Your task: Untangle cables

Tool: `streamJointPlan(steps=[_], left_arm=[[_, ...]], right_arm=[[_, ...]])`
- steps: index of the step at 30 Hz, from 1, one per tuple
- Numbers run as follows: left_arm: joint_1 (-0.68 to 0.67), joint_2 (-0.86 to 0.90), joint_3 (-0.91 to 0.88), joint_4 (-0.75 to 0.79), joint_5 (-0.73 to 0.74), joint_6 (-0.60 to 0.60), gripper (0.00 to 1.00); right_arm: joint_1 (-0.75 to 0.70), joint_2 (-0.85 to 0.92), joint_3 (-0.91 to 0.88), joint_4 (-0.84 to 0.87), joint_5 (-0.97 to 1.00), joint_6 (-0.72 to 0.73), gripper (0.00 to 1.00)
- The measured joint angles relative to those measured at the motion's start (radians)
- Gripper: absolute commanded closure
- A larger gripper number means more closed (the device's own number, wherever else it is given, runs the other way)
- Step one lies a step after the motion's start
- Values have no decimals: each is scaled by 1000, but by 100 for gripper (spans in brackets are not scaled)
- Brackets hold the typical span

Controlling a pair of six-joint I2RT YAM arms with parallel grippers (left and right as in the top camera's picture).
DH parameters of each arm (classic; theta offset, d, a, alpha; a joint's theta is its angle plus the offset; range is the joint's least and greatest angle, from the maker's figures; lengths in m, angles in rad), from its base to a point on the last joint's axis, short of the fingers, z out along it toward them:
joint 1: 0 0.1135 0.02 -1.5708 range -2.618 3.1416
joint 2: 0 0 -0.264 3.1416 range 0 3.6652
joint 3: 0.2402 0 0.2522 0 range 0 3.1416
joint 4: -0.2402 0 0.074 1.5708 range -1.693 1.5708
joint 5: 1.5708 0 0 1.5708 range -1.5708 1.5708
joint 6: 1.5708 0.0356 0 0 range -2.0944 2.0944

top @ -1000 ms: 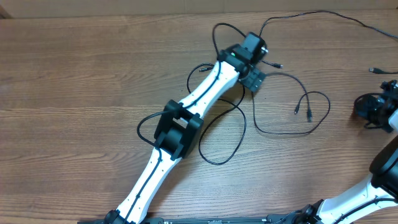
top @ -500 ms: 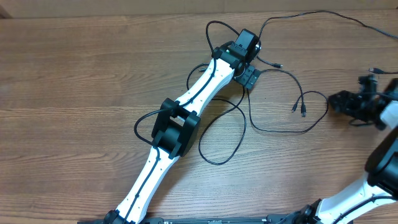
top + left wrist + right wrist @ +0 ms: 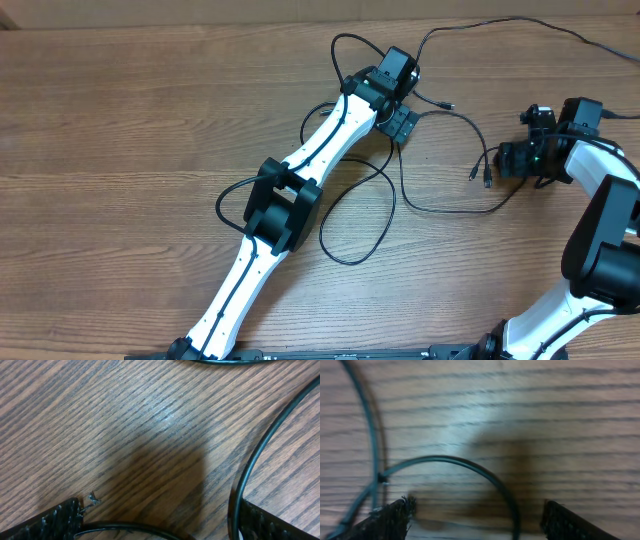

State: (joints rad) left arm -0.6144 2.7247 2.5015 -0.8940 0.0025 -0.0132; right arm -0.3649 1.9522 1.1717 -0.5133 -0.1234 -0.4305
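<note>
- the cables [image 3: 450, 212] are spread in loose loops on the table [image 3: 120, 150].
- right tool [image 3: 480, 517] is spread wide, nothing gripped; one cable arc is seen flat between its fingers.
- left tool [image 3: 162, 522] is spread wide, empty; a strand is seen beside one finger.
- one strand is run along the far table edge.
</note>
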Motion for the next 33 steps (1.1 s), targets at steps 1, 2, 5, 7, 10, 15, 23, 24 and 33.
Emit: streamJointPlan(steps=[1,2,5,7,10,15,23,24,33], left_arm=[[0,0,0,0,0,0,1],[0,0,0,0,0,0,0],[0,0,0,0,0,0,0],[0,0,0,0,0,0,1],[0,0,0,0,0,0,0],[0,0,0,-2,0,0,0],[0,0,0,-2,0,0,0],[0,0,0,-2,0,0,0],[0,0,3,-16,0,0,1]], right_arm=[[1,0,0,-3,18,3,13],[-1,0,1,-6,23,9,12],[-6,-1,2,-11,35,27,12],[-11,-1,2,-10,44,46,12],[-32,9,7,8,55,81,11],[-121,44,22,93,61,142,11],[-330,57,27,143,69,183,11],[-352,58,27,148,72,188,11],[-571,67,26,189,92,240,11]])
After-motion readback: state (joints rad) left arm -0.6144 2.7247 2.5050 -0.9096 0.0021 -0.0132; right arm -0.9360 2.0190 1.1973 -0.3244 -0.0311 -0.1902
